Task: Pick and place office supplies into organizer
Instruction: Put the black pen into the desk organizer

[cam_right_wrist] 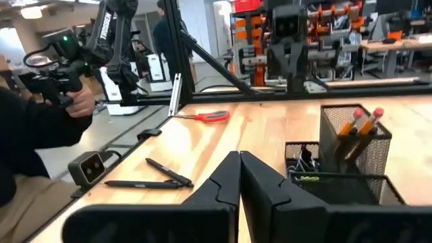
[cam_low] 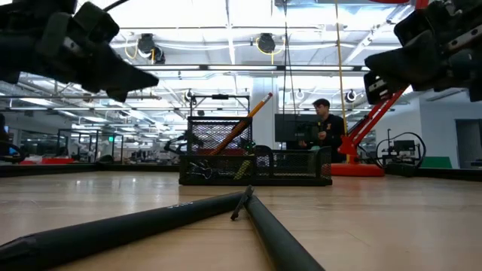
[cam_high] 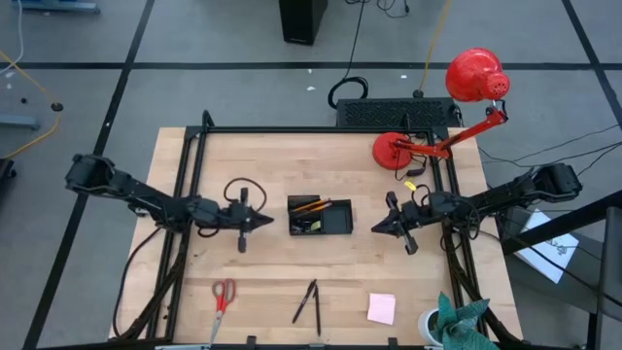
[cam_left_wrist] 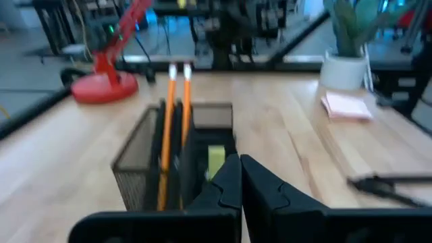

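Observation:
The black mesh organizer (cam_high: pixel 321 216) stands mid-table with two orange pencils (cam_left_wrist: pixel 169 135) leaning in its tall cup and a yellow-green piece (cam_left_wrist: pixel 216 158) in a lower compartment. Red-handled scissors (cam_high: pixel 224 295), two black pens (cam_high: pixel 309 301) and a pink sticky-note pad (cam_high: pixel 381 308) lie near the front edge. My left gripper (cam_high: pixel 262 222) hovers shut just left of the organizer, pointing at it. My right gripper (cam_high: pixel 382 228) hovers shut just right of it. Neither holds anything.
A red desk lamp (cam_high: pixel 466 97) stands at the far right corner beside a black slab (cam_high: pixel 394 112). A potted plant (cam_high: pixel 457 321) sits at the near right corner. A person's hand (cam_right_wrist: pixel 77 101) shows beyond the table's front edge. Bare wood lies between the organizer and the front items.

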